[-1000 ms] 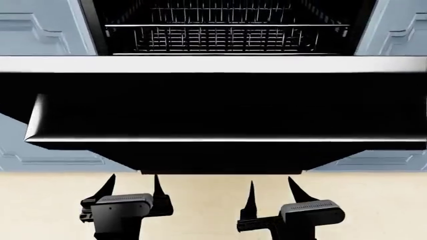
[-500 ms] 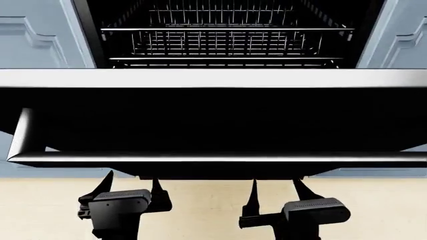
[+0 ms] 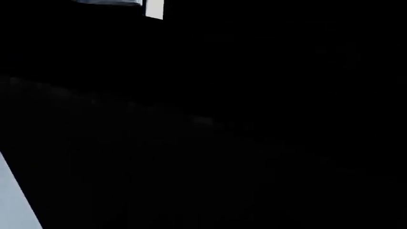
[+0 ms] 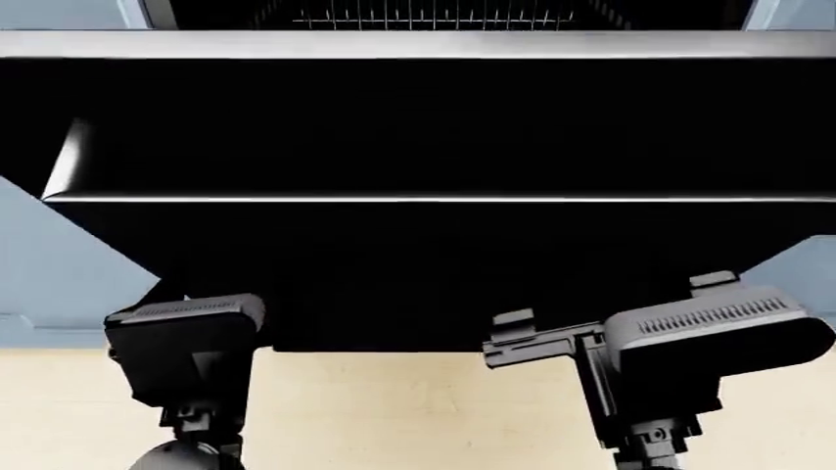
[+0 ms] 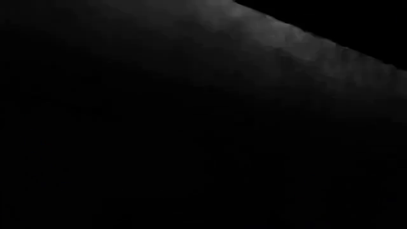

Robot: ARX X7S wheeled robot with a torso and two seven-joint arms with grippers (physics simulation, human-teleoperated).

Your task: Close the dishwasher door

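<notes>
Both my grippers up under the open dishwasher door

The dishwasher door [image 4: 432, 127] hangs partly open, its glossy black face filling my head view, wire rack [image 4: 432, 15] just visible above its silver top edge. My left gripper [image 4: 196, 328] and right gripper [image 4: 627, 338] sit at its lower edge, fingertips hidden; I cannot tell their opening.

Glossy black dishwasher door [image 4: 432, 255] with a pale brushed-metal top edge [image 4: 418, 44]; matt cream floor [image 4: 392, 411]
</notes>
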